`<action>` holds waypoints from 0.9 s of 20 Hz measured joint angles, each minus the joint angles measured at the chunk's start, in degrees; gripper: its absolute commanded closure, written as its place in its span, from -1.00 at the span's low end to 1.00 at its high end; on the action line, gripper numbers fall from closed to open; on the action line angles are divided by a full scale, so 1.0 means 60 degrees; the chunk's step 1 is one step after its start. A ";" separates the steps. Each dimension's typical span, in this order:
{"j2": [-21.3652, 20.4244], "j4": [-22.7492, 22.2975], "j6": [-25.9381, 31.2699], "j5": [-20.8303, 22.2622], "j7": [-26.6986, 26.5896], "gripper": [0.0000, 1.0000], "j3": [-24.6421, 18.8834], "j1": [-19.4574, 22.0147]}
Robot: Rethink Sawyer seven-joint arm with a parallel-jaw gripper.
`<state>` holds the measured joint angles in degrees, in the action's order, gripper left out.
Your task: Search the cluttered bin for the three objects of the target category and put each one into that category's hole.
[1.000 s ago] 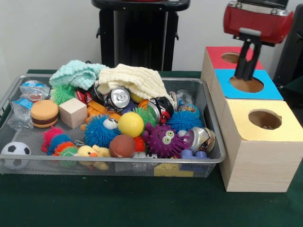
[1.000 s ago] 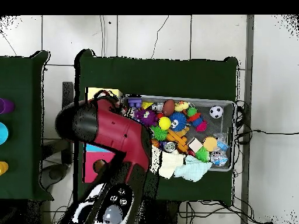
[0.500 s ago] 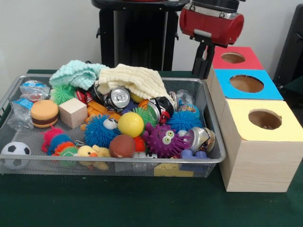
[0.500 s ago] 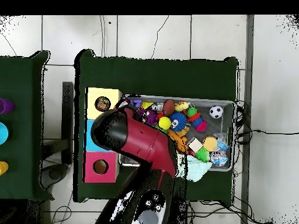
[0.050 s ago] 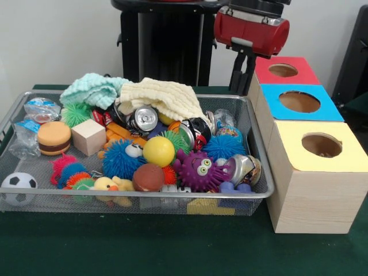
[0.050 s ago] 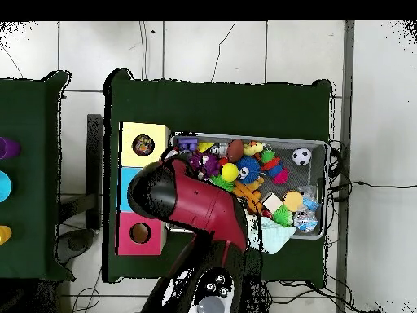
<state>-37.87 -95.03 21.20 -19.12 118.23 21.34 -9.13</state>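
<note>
We see the gripper (image 5: 240, 72) above the wire bin's (image 5: 260, 150) far right corner, beside the red box (image 5: 299, 73) | cannot tell if it's apart or together | toys, cans (image 5: 144, 119) and cloths (image 5: 164, 96) fill bin | boxes right of bin

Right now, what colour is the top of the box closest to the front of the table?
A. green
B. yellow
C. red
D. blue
B. In the front view, the nearest box has a yellow top with a round hole; the blue box and the red box sit behind it.
</note>
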 measured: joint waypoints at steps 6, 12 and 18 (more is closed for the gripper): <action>-0.0144 -0.0019 -0.0056 0.0745 0.0000 1.00 -0.0505 0.0464; -0.0319 -0.0111 -0.0296 0.1542 0.0000 1.00 -0.1065 0.1231; -0.0586 -0.0680 -0.0796 0.2498 0.0000 1.00 -0.1685 0.2194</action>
<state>-41.39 -99.11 16.42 -4.13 118.23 11.23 4.04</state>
